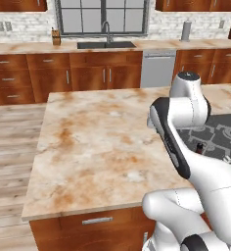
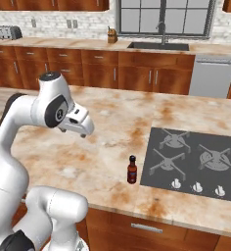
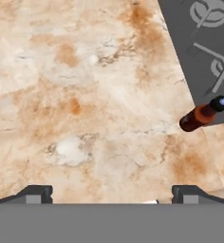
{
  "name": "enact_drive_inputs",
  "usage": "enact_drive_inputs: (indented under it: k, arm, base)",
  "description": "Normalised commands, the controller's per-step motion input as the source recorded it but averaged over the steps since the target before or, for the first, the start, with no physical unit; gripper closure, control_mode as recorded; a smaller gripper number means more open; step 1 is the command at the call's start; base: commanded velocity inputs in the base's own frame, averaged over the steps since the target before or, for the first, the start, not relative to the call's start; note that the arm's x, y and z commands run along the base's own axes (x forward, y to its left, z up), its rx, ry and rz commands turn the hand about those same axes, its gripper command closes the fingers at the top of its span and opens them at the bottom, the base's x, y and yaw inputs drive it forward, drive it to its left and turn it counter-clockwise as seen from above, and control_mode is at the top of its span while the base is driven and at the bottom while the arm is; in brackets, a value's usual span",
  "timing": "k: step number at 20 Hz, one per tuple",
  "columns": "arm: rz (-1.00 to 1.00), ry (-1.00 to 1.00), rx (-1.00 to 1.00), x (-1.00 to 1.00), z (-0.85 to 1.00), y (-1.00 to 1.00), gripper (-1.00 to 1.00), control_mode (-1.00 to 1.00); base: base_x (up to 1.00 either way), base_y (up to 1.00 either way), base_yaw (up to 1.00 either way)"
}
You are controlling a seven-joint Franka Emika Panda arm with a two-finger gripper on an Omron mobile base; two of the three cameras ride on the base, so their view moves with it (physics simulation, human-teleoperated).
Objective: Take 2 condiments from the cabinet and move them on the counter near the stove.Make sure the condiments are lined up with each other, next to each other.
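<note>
We see the broad beige stone counter with rust-brown marbling (image 2: 112, 122) spanning the centre of both base views. The flat black cooktop with grey burner grates (image 2: 196, 157) lies flush at the lower right of the right base view. The slim dark red sauce bottle with black cap (image 2: 132, 170) stands upright on the counter, just beside the cooktop's left edge. The gripper (image 3: 111, 192), at the bottom of the hand view, hovers empty with fingertips wide apart.
</note>
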Motion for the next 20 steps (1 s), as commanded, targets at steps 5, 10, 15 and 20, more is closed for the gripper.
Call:
enact_drive_inputs:
  k: [5, 10, 15, 20]
  arm:
    - [0.00, 0.07, -0.09, -0.30, 0.28, 0.16, -1.00, -1.00]
    - [0.00, 0.06, -0.07, -0.06, -0.02, 0.14, -1.00, 1.00]
    - [0.00, 0.00, 0.00, 0.00, 0.00, 0.00, -1.00, 1.00]
    - [0.00, 0.00, 0.00, 0.00, 0.00, 0.00, -1.00, 1.00]
  base:
    - [0.00, 0.00, 0.00]
    - [-0.04, 0.01, 0.00]
    - [-0.93, 0.11, 0.04]
    - [-0.86, 0.44, 0.53]
